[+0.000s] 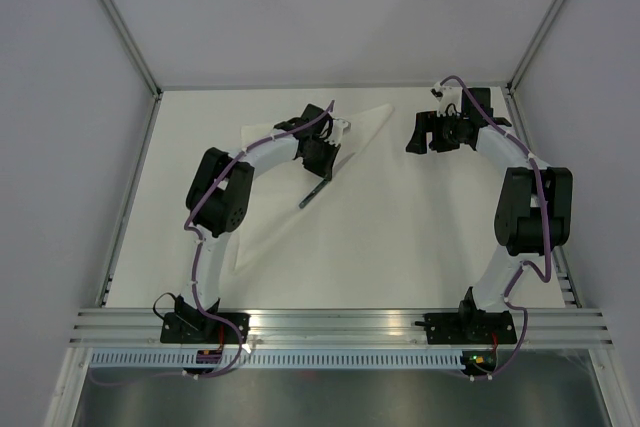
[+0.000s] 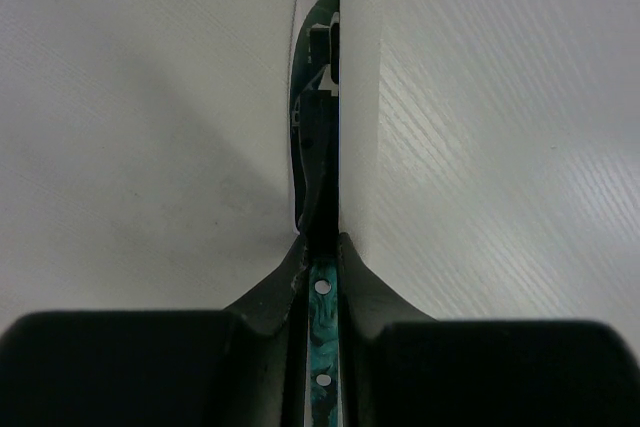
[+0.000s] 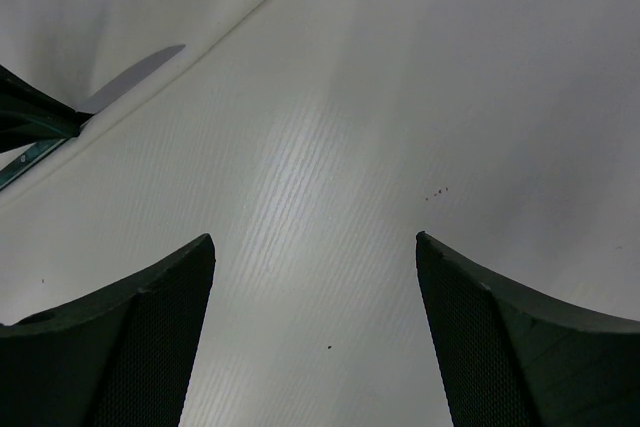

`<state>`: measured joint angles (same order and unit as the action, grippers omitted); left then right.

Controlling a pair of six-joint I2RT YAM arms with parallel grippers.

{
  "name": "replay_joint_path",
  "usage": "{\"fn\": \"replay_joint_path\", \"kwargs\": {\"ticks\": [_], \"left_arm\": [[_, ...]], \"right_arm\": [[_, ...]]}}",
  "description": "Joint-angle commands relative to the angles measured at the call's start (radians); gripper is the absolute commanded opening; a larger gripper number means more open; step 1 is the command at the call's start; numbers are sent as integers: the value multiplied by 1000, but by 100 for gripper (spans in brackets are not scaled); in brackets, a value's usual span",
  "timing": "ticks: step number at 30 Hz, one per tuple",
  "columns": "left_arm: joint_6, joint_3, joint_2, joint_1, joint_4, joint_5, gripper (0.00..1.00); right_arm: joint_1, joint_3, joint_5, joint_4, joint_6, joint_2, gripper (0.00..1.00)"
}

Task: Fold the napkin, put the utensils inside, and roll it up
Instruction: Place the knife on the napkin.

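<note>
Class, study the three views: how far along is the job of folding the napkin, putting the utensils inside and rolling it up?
Done: the napkin lies flat as a triangle, so the fold looks made.
In hand: the left gripper is shut on a utensil over the napkin. The right gripper is open and holds nothing, off to the side.
Left: setting the utensil down on the cloth, then rolling. Nothing is rolled yet.

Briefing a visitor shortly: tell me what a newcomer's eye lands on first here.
First, the left gripper, clamped on a slim utensil with a green marbled handle, at the edge of the folded white napkin on the far left-centre of the table. Next, the right gripper, jaws wide open and empty, off the napkin at the far right.
</note>
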<state>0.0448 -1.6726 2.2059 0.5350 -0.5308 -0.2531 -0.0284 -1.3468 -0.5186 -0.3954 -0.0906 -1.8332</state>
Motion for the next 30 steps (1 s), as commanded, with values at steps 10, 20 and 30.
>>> {"fn": "replay_joint_path", "kwargs": {"ticks": [10,20,30], "left_arm": [[-100,86,23,66,28,-57,2],[-120,139,-2,97,45,-64,2],[-128,203,-54,106,60,-83,2]], "right_arm": [[-1,3,-21,21,3,54,87],[-5,8,-31,21,5,66,87],[-7,14,-38,18,6,80,86]]}}
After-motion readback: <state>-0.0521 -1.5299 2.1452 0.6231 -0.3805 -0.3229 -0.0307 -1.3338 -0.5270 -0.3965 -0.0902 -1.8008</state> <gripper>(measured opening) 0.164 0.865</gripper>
